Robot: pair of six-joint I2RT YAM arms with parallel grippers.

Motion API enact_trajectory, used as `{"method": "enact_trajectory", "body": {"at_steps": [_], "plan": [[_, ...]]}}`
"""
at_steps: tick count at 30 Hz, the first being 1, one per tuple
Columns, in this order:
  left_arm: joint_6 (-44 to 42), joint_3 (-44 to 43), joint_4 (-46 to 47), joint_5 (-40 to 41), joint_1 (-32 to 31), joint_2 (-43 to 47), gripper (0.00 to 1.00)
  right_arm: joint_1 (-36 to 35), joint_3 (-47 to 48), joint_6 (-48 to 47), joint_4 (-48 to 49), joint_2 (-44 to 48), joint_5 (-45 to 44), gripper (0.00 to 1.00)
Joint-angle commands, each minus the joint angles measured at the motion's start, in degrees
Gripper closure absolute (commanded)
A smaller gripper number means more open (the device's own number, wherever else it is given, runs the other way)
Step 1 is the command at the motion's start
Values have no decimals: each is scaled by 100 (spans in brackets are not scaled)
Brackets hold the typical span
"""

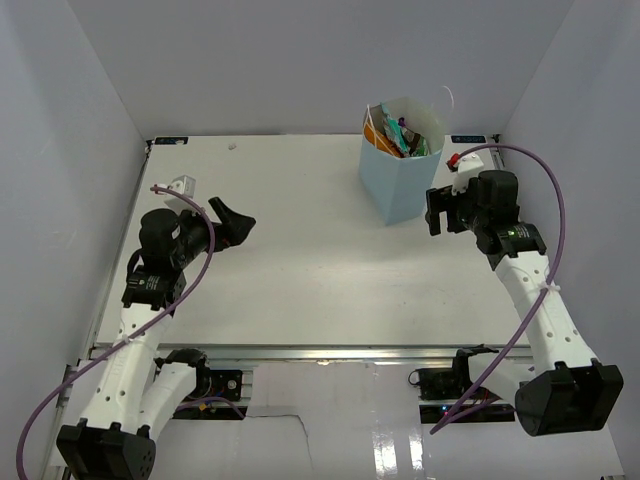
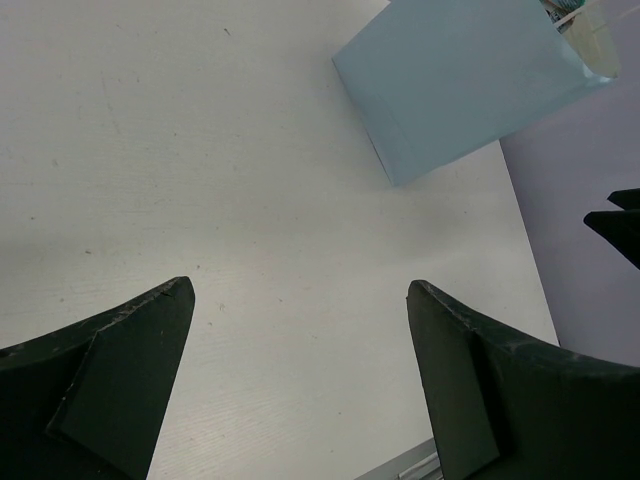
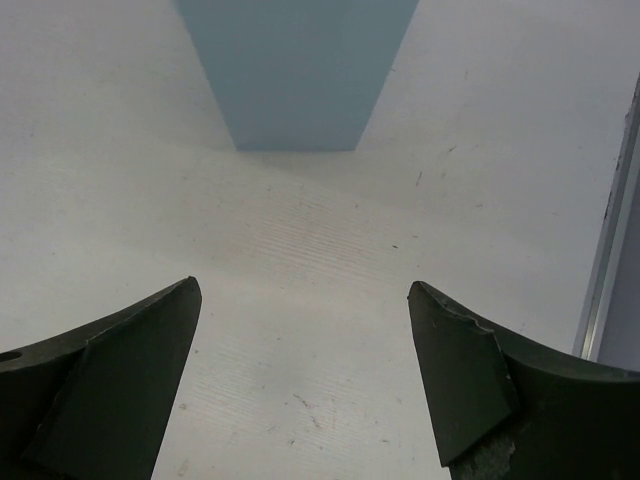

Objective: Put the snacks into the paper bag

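Snacks (image 1: 392,135), a bunch of small crinkly packets in orange, teal, green and red, stick up inside the upright light-blue paper bag (image 1: 400,190) with thin white cord handles. They are packed too tightly to tell apart with confidence. The bag stands on the white desk (image 1: 300,260) at about 1 o'clock in the top view. The left end effector (image 1: 233,222) hovers at 9 o'clock, well apart from the bag, with its black jaws spread wide and holding nothing. The right end effector (image 1: 437,212) hangs at 3 o'clock, just beside the bag's right wall. Its jaws are also wide apart, empty and facing the bag.
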State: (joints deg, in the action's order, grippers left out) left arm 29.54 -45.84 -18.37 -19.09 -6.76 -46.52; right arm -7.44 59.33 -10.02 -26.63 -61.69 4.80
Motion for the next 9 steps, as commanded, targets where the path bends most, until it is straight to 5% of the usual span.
{"method": "enact_trajectory", "body": {"at_steps": [1, 9], "plan": [[-36, 41, 53, -42, -18, 231, 2, 32, 122, -35, 404, -1, -366, 10], [-62, 49, 9, 46, -18, 249, 2, 32, 193, -88, 519, 61, -453, 10]]}}
